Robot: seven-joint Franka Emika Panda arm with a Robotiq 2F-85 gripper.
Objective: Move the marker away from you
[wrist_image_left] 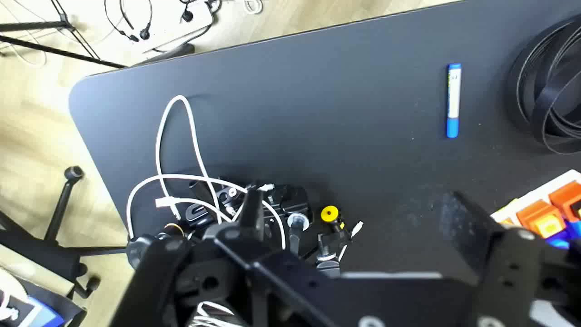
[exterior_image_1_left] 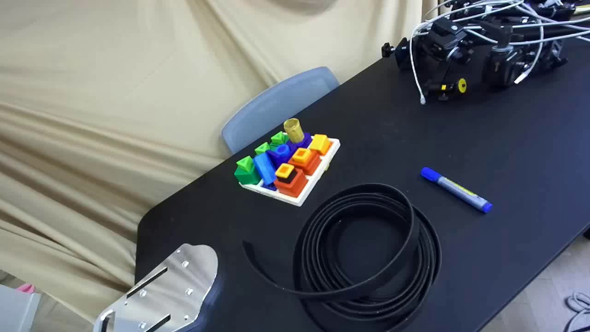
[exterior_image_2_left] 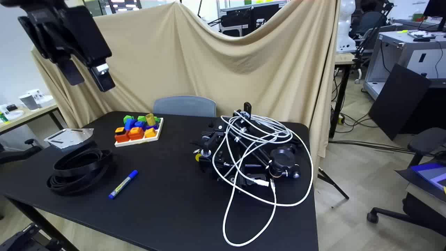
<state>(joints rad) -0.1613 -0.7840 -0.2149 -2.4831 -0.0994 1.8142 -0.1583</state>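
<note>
A marker with a white barrel and blue ends lies flat on the black table. It shows in both exterior views (exterior_image_1_left: 456, 190) (exterior_image_2_left: 123, 184) and at the upper right of the wrist view (wrist_image_left: 453, 101). My gripper (exterior_image_2_left: 87, 76) is at the upper left of an exterior view, raised high above the table. It also shows at the bottom of the wrist view (wrist_image_left: 356, 200), its fingers wide apart with nothing between them. It is open and well away from the marker.
A coiled black strap (exterior_image_1_left: 368, 253) lies beside the marker. A white tray of coloured blocks (exterior_image_1_left: 318, 177) stands near the blue-grey chair (exterior_image_1_left: 281, 103). Black clamps and stands with white cables (exterior_image_2_left: 244, 150) cover part of the table (exterior_image_2_left: 174, 202). A metal plate (exterior_image_2_left: 69, 137) is near the strap.
</note>
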